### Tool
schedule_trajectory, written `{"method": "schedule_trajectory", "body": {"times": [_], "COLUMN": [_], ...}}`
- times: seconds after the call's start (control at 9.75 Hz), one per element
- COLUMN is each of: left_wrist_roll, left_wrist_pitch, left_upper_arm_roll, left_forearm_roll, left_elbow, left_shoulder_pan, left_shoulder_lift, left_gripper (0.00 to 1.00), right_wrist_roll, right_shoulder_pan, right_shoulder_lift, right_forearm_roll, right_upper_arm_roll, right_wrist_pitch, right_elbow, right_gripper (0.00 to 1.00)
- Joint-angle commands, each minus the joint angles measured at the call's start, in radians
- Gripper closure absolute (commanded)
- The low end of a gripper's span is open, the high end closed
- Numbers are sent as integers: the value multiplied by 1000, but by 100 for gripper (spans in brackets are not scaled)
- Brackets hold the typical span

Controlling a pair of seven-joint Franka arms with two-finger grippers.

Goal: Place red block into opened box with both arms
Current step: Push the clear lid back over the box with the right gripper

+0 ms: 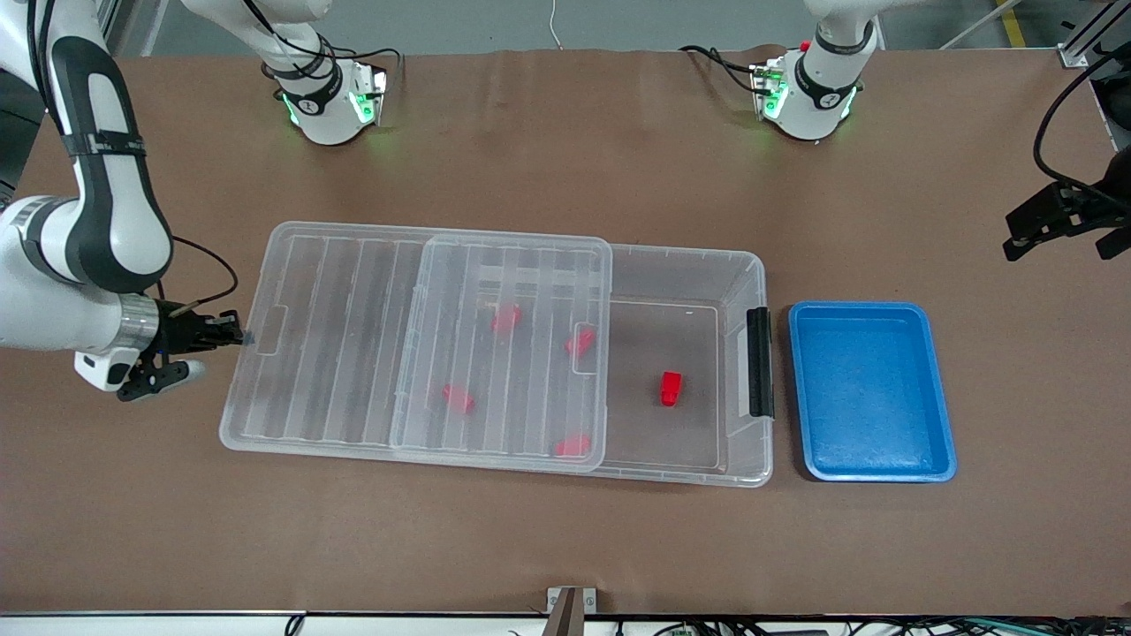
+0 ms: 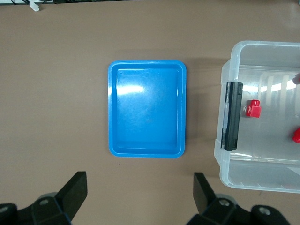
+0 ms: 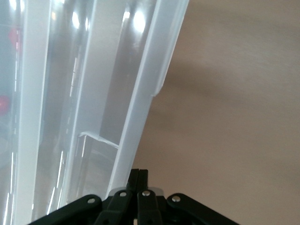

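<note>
You see the big clear box (image 1: 680,265) in the middle of the brown table (image 1: 565,548), with its ribbed lid (image 1: 353,336) slid toward the right arm's end, so the part by the black latch (image 1: 760,362) is open on top. One red block (image 1: 671,388) sits on the floor of the box in that open part, near the latch. Four more red pieces (image 1: 506,318) show through the lid, looking pale and blurry under the plastic. Your right gripper (image 1: 231,335) is at the lid's edge on the right arm's end of the table, and its two fingers are pressed tight together. In the right wrist view the finger tips (image 3: 138,176) meet right at the lid's rim (image 3: 140,126), so they seem to pinch that rim. Your left gripper (image 2: 140,187) hangs up in the air over the table at the left arm's end, just past the blue tray (image 2: 147,152), and it is moving. Its fingers (image 2: 75,187) are spread wide apart and hold nothing. The blue tray lies just beside the latch end of the box, not touching it.
</note>
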Motion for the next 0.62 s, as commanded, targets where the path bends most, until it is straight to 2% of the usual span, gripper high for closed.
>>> {"method": "schedule_trajectory", "body": {"times": [0.0,0.21,0.51], "left_wrist_roll": [16,19,16], "left_wrist_pitch": [-33,-35,-32], "left_upper_arm_roll": [82,111,112], "left_forearm_roll": [-11,-11,-15], "left_elbow": [-86,-130,-187], "left_shoulder_pan": [-110,-161,-167], "left_shoulder_lift": [-51,-85,-125], "left_gripper": [0,0,0], "right_wrist_roll": [4,36,173], "right_shoulder_pan": [42,88,174], "right_shoulder_lift": [-17,-5,10], "right_forearm_roll": [59,105,108], "right_upper_arm_roll": [-1,1,4], "right_wrist_pitch": [10,14,60], "right_elbow": [-19,-7,7], "right_gripper": [100,100,100]}}
